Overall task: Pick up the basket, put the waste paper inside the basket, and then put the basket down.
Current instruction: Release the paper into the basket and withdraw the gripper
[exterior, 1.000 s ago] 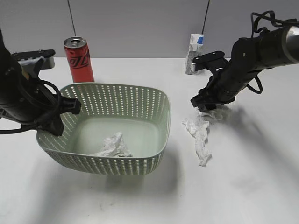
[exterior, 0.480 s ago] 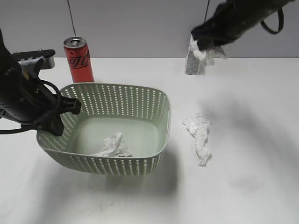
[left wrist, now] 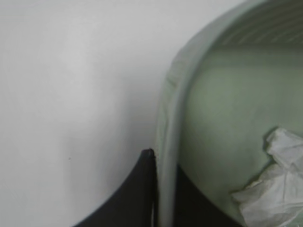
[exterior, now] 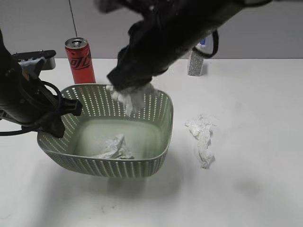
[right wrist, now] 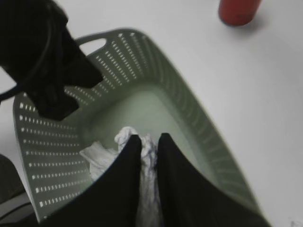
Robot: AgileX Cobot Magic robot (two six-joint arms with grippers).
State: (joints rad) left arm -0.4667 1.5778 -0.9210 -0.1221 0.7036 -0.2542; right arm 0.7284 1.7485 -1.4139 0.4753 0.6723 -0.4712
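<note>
The sage-green basket (exterior: 156, 113) hangs tilted above the table, held by its left rim. My left gripper (exterior: 59, 120) is shut on that rim (left wrist: 168, 189). My right gripper (exterior: 124, 87) is shut on a white paper wad (exterior: 132, 100) and holds it over the basket's far side; the wad shows between the jaws in the right wrist view (right wrist: 149, 161). One wad (exterior: 113, 147) lies inside the basket, seen also in the left wrist view (left wrist: 274, 189) and the right wrist view (right wrist: 97, 156). A longer twisted wad (exterior: 202, 139) lies on the table right of the basket.
A red soda can (exterior: 79, 60) stands behind the basket at the left, also in the right wrist view (right wrist: 236, 10). A small white-grey carton with a blue cap (exterior: 196, 61) stands at the back, partly hidden by my right arm. The table top is white.
My right gripper, holding a wad, has swung up from the table at the right and leftwards to above the basket. The left arm and basket have not moved.
</note>
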